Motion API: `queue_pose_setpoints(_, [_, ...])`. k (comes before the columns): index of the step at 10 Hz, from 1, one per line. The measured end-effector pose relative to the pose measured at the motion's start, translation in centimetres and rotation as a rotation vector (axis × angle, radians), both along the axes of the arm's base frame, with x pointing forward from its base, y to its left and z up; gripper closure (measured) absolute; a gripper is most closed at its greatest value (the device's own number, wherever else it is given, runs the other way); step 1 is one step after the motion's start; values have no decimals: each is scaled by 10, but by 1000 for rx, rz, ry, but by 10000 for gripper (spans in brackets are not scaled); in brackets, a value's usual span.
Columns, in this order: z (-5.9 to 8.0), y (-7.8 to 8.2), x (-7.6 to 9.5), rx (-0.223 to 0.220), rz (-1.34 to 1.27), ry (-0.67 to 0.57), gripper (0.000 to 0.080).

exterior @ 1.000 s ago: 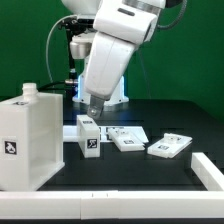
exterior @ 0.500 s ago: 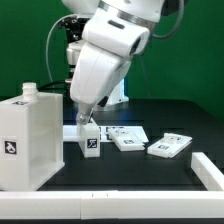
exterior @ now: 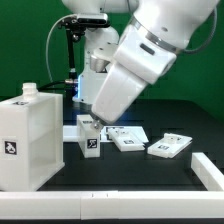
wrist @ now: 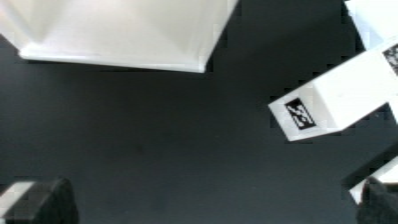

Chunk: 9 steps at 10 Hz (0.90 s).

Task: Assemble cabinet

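Note:
The cabinet's large white box [exterior: 30, 140] stands at the exterior view's left, with a tag on its front and a small knob on top. A small white tagged panel [exterior: 90, 140] stands upright just right of it. Two flat white panels [exterior: 125, 139] [exterior: 168, 146] lie further right. My gripper [exterior: 89, 119] hangs just above the upright panel. In the wrist view the gripper [wrist: 205, 205] is open and empty over bare black table. Its dark fingertips [wrist: 32, 203] show at the frame's edges. The box [wrist: 125, 35] and the tagged panel [wrist: 338, 100] also show there.
A white raised border [exterior: 100, 207] runs along the table's front and continues at the exterior view's right [exterior: 205, 170]. The arm's base and a blue light stand behind the parts. The black tabletop [exterior: 130, 175] lies between the parts and the front border.
The arm's wrist and forearm have swung toward the exterior view's right and now slant down from the upper right. The gripper has stayed above the upright panel, slightly lower. No part has moved.

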<state>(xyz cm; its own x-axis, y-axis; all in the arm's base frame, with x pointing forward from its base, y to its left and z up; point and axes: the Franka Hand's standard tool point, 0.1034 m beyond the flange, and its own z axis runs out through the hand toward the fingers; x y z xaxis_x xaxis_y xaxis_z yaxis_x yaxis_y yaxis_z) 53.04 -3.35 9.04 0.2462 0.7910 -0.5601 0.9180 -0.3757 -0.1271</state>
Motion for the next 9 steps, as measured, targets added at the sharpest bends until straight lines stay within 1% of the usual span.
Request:
queue_pose_setpoints(1, [-5,-11,-9,-33,2,15,2])
queue_pose_setpoints(2, [-7,-16,-13,-65,7,44,2])
queue_pose_setpoints(3, [-7,-14,-15,-97,2,82,2])
queue_pose_setpoints(4, [-11,-7,-17,-118,11,108,2])
queue_pose_setpoints(5, [-14,-3,-22,-160,23,150,2])
queue_pose_setpoints(6, [-18,2,-24,-182,36,179,2])
queue_pose_setpoints(7, [-21,-5,-23,-163,63,191,2])
queue_pose_setpoints(8, [-19,-26,-23,-151,70,191,2])
queue_pose_setpoints(9, [-10,-40,-21,-154,74,163,2])
